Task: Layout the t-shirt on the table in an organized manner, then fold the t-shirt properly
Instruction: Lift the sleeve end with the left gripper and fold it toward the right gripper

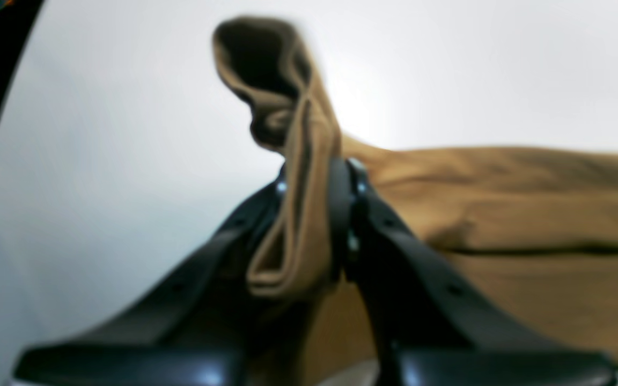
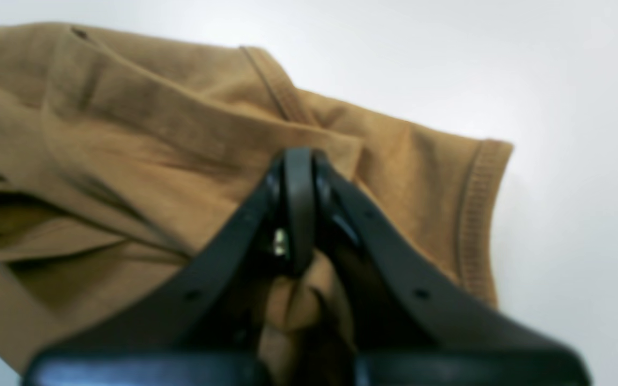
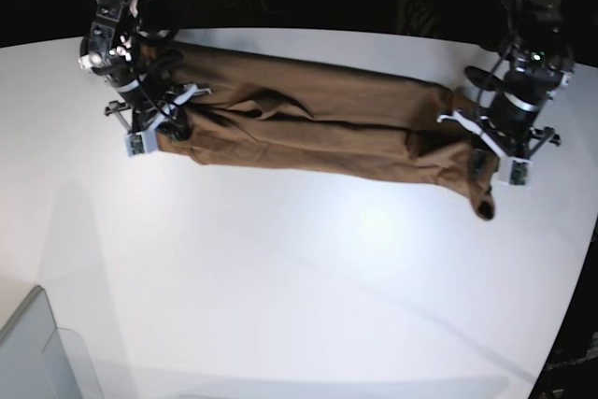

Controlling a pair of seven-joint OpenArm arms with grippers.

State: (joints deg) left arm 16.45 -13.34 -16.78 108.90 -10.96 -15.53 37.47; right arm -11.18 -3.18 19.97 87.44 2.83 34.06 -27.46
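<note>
- Your left gripper (image 1: 309,177) pinches a fold of the t-shirt (image 3: 318,123), so that end lifts.
- Your right gripper (image 2: 298,171) is clamped on cloth at 9 o'clock, anchoring.
- The shirt lies stretched between them across the table (image 3: 299,306), toward 12 o'clock.

A plain brown t-shirt (image 3: 318,123) lies stretched in a long, rumpled band across the far part of a smooth white table (image 3: 299,287). Both ends are bunched, and one hemmed end droops toward the table's right side.
</note>
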